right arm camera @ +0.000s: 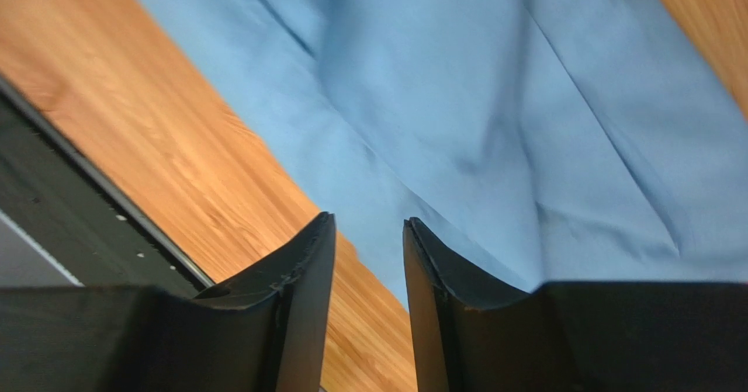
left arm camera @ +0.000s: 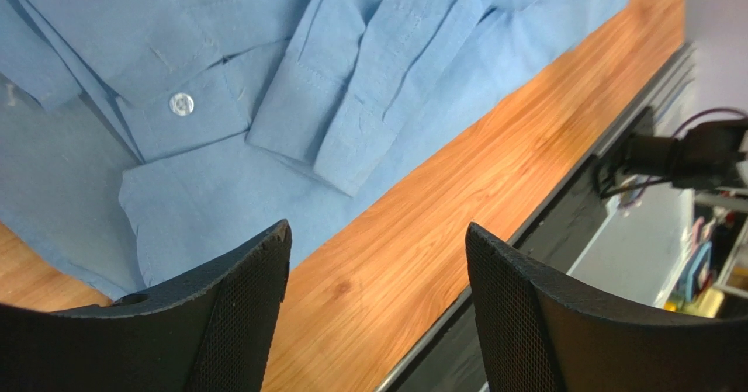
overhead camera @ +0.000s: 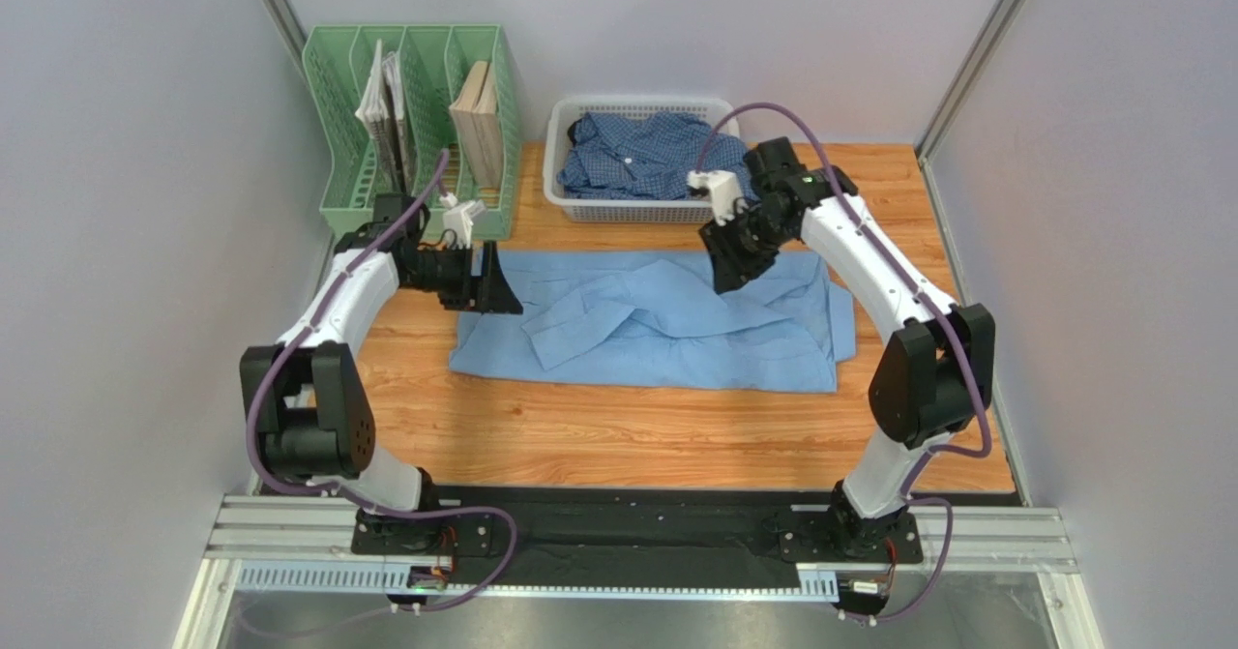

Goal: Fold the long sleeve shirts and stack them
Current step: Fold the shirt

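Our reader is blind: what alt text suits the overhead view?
A light blue shirt lies spread on a wooden table, the left gripper at its left edge, the right gripper over its far edge. Behind it, a white basket holds a checked dark blue shirt, beside a green file rack.

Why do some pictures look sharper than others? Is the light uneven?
Top view: soft, even light, the light blue shirt crisp, hardly any shadow. Left wrist view: the shirt's button is sharp; the bright far right looks washed out. Right wrist view: cloth slightly soft, the dark fingers show little detail.
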